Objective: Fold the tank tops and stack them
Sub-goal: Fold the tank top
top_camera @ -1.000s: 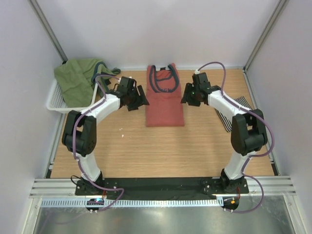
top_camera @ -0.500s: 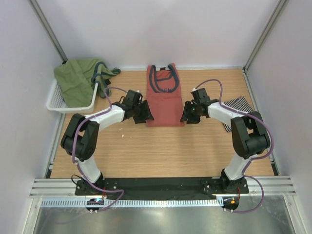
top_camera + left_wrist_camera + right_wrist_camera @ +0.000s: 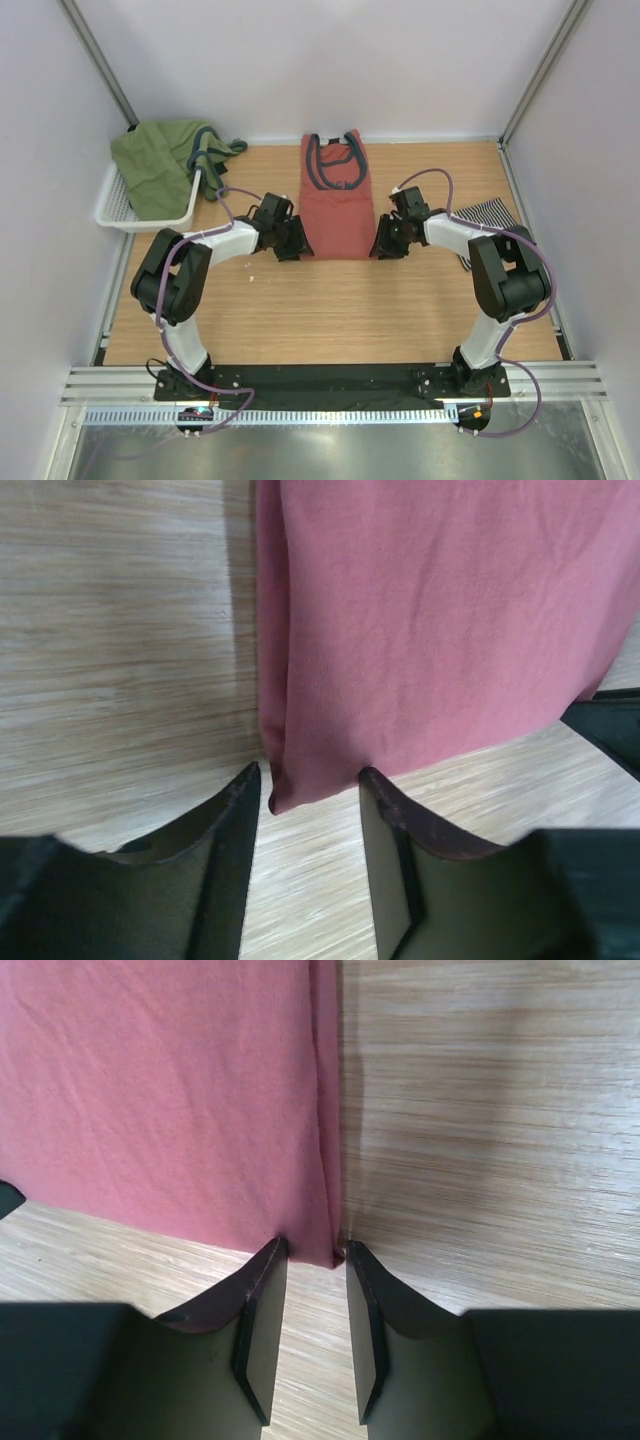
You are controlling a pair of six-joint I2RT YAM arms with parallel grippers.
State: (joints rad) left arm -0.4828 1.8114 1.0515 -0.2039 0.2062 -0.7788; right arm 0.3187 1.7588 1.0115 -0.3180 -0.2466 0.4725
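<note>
From above, the salmon-red tank top (image 3: 337, 215) lies flat on the tabletop (image 3: 330, 300) at the middle of the far half. Its long axis runs from 12 to 6 o'clock, with the dark teal neck trim pointing to 12 and the straight hem to 6. The left tool (image 3: 296, 243) sits at the hem's 7 o'clock corner and the right tool (image 3: 382, 243) at its 5 o'clock corner, both low over the wood. The striped tank top (image 3: 490, 215) lies well apart at 3 o'clock, partly under the right arm. At 10 o'clock a white basket (image 3: 110, 205) carries a green cloth (image 3: 160, 165).

At the left wrist, the salmon-red tank top (image 3: 440, 630) fills the upper right. Its folded side edge runs straight down to a corner that sits between the fingers of the left tool (image 3: 310, 775), whose jaws stand moderately wide, not pinching.

At the right wrist, the salmon-red tank top (image 3: 160, 1090) fills the upper left. Its corner meets the fingertips of the right tool (image 3: 316, 1248), whose jaws are narrow, with bare wood showing between them.
</note>
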